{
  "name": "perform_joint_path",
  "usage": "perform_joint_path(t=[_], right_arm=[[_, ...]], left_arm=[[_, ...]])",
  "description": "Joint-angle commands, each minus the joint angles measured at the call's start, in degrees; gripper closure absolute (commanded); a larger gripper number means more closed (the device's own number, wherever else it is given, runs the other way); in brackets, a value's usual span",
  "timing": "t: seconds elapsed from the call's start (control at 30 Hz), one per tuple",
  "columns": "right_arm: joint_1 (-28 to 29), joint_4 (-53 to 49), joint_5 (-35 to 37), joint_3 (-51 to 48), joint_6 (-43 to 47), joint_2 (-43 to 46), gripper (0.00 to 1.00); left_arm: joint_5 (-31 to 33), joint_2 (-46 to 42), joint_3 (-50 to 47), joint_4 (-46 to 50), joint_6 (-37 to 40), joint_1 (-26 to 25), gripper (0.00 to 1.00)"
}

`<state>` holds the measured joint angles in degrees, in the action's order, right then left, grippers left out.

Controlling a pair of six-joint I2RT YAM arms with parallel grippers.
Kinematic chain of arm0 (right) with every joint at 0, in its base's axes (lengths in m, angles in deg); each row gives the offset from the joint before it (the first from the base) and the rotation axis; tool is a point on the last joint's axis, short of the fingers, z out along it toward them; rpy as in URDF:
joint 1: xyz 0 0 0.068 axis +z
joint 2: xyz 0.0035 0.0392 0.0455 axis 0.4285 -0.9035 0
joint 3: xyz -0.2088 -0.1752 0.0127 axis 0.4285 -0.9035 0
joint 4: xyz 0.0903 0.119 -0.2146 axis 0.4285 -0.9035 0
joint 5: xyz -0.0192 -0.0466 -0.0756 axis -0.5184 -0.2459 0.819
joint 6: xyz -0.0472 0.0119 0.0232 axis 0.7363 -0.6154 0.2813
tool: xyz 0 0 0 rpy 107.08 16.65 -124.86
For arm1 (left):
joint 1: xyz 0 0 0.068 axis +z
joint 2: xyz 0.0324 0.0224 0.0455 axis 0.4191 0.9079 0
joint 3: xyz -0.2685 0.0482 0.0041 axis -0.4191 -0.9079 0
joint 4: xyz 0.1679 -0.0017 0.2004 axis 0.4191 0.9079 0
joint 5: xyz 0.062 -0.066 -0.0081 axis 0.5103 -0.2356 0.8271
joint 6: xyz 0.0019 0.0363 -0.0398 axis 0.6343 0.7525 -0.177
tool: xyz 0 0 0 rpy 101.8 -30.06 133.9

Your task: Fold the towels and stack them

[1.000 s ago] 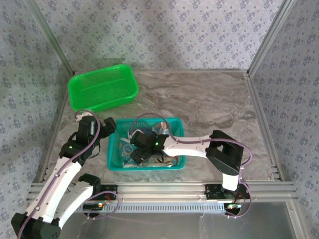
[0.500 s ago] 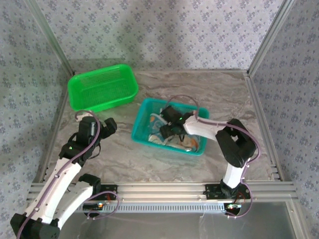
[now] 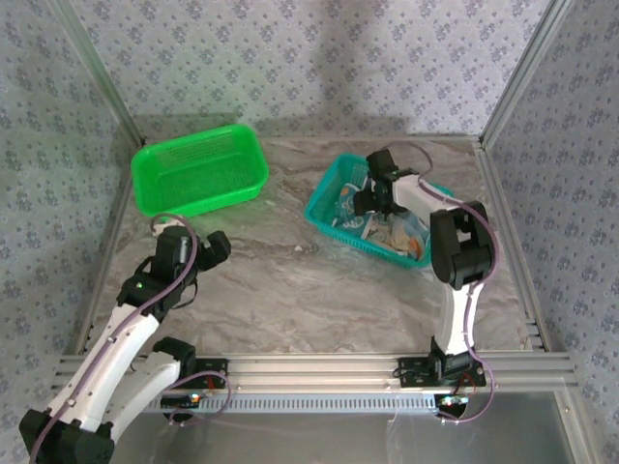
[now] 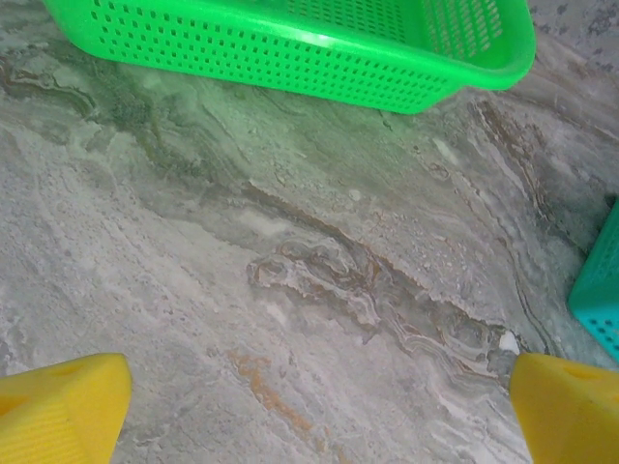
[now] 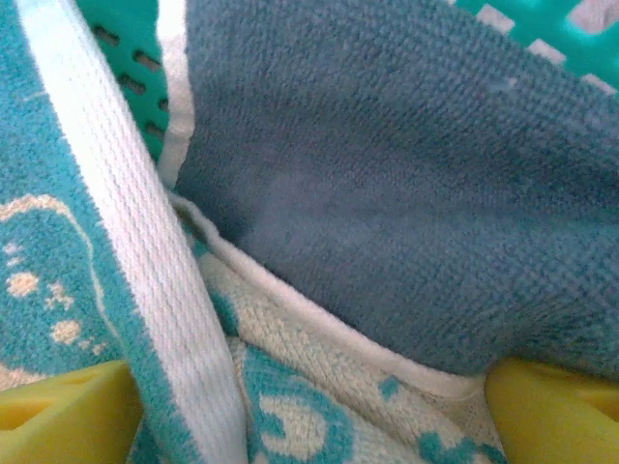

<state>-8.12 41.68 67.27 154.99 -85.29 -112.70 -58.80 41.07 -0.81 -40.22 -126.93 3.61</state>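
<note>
The towels [image 5: 387,174] are showing soft terry cloth, matt and slightly rough, with a flat woven white band [image 5: 135,222] along one edge. The green basket [image 4: 290,48] is shining as glossy perforated plastic, the teal basket [image 5: 542,29] is looking like similar plastic, and the worktop [image 4: 290,242] is showing a smooth, veined, stone-like finish.

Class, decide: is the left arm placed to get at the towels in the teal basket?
Probably not: the left pincer hovers open by the green basket, across the table from the teal basket holding the towels.
</note>
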Motion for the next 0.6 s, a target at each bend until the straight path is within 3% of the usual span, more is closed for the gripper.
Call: perform_joint_path(t=[0.0,0.2,0.3,0.37,0.57], right_arm=[[-0.17,-5.44,-0.38,7.03,3.88,-4.80,0.07],[-0.28,-1.95,-1.93,10.86,8.85,-5.06,0.03],[-1.46,-4.83,-0.29,16.98,12.98,-8.93,0.03],[-3.33,-6.85,-1.76,20.18,11.18,-9.76,0.06],[-1.48,-6.10,-4.00,11.95,3.99,1.71,0.09]], left_arm=[[-0.43,-0.22,2.16,1.96,-0.76,-1.01,0.00],[0.27,0.09,2.13,1.46,-0.23,-1.62,0.00],[-0.18,1.01,2.84,1.91,0.02,-1.66,0.00],[-0.69,1.28,3.82,3.04,0.51,-1.68,0.00],[-0.27,0.03,4.88,3.58,0.90,-1.68,0.00]])
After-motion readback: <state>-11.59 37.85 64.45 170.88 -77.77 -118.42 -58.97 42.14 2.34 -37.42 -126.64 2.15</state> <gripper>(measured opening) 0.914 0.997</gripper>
